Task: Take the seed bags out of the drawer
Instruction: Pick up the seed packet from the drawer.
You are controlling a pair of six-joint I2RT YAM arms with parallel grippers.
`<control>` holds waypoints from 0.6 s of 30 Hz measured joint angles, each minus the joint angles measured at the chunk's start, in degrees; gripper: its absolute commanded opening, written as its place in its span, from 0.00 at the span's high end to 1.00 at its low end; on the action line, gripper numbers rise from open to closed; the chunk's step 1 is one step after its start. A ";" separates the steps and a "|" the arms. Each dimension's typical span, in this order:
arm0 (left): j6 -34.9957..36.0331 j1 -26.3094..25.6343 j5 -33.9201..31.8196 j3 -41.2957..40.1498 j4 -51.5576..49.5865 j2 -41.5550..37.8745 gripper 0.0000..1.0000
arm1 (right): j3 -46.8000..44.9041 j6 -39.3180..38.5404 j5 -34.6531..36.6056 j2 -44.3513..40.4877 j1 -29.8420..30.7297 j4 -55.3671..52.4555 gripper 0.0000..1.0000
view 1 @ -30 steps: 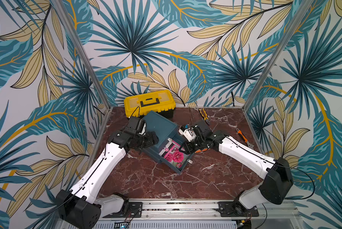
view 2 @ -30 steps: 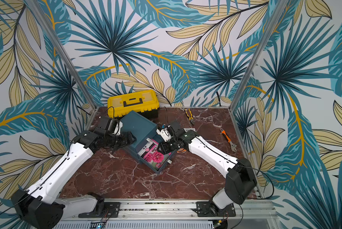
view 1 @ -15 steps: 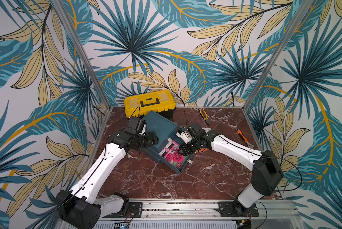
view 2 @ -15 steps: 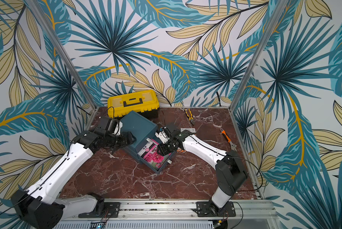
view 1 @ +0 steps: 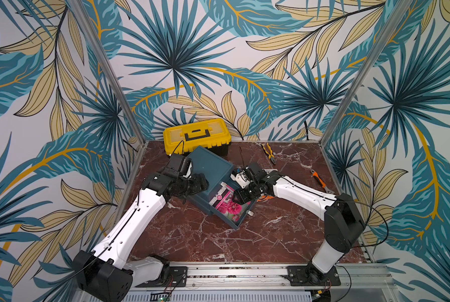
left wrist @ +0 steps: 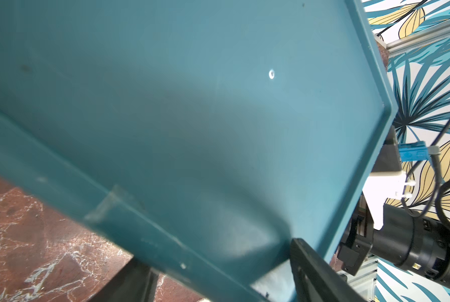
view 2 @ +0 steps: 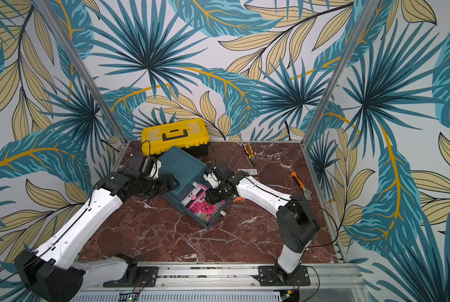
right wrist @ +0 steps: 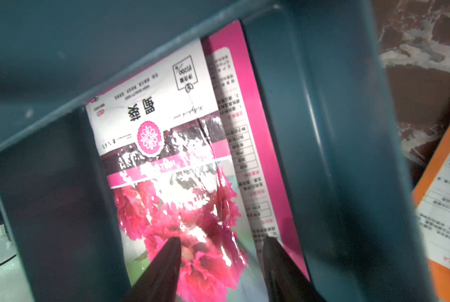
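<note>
A teal cabinet (view 1: 208, 164) stands mid-table with its drawer (view 1: 241, 222) pulled out toward the front. Two magenta seed bags lie in the drawer. One is face up with pink flowers (right wrist: 171, 162) (view 1: 229, 209), and beneath it another shows its printed back (right wrist: 244, 146). My right gripper (right wrist: 221, 239) (view 1: 241, 200) is open, its fingertips just above the flower bag, holding nothing. An orange seed bag (right wrist: 443, 209) (view 1: 267, 197) lies on the table beside the drawer, partly under my right arm. My left gripper (left wrist: 216, 251) (view 1: 200, 184) is clamped on the cabinet's left corner.
A yellow toolbox (view 1: 196, 137) stands against the back wall behind the cabinet. Pliers (view 1: 269, 153) lie at the back and an orange-handled wrench (view 1: 320, 180) near the right wall. Patterned walls close in three sides of the marble table (view 1: 192, 235).
My right gripper has moved left and down into the drawer over the magenta bag, and its jaws have spread wider. The left arm and the cabinet have stayed still.
</note>
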 measured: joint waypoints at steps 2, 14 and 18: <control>0.00 0.00 0.02 0.00 0.00 0.00 0.19 | 0.59 -0.13 0.07 0.59 0.00 0.15 0.43; 0.00 0.00 0.00 0.02 -0.11 0.00 0.19 | 1.29 -0.33 0.37 3.23 -0.02 0.15 0.42; 0.02 0.00 0.00 0.02 -0.17 0.00 0.19 | 1.42 -0.33 0.39 3.32 -0.02 0.17 0.41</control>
